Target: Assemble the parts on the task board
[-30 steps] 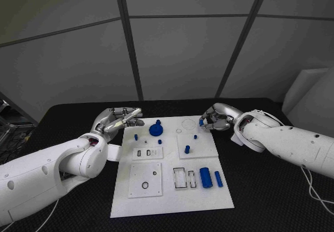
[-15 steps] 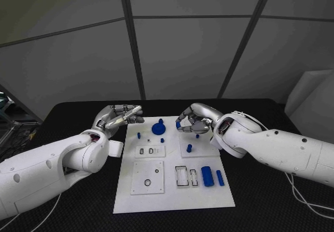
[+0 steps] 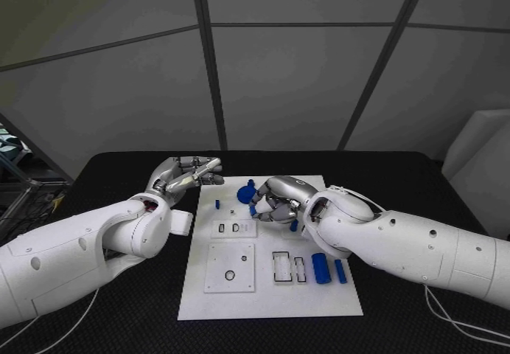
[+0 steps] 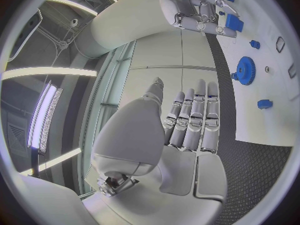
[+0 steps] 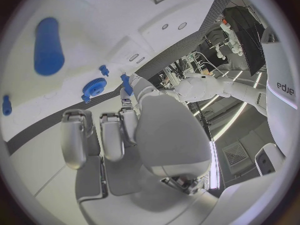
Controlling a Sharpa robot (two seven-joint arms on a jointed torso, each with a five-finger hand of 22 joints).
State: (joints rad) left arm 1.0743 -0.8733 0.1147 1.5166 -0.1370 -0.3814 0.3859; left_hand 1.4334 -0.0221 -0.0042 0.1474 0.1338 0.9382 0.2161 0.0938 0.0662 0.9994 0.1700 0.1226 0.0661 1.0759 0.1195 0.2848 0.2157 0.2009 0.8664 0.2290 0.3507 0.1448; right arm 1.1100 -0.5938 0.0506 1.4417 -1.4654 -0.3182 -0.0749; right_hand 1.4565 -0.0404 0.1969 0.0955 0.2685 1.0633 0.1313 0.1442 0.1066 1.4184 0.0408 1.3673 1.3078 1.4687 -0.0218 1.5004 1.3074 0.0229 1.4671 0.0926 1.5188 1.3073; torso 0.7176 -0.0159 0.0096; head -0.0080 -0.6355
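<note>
walls: grey panels, dark seams | table: black | ceiling: strip lights

Black table, grey wall panels

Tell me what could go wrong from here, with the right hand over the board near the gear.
1. The right hand holds a small blue part at its fingertips; the hold looks slight, so the part could slip or tilt.
2. That hand hangs beside the blue gear and the small pegs; a sweep could knock them.
3. The hand hides its target from the head camera, so alignment is hard to check.
</note>
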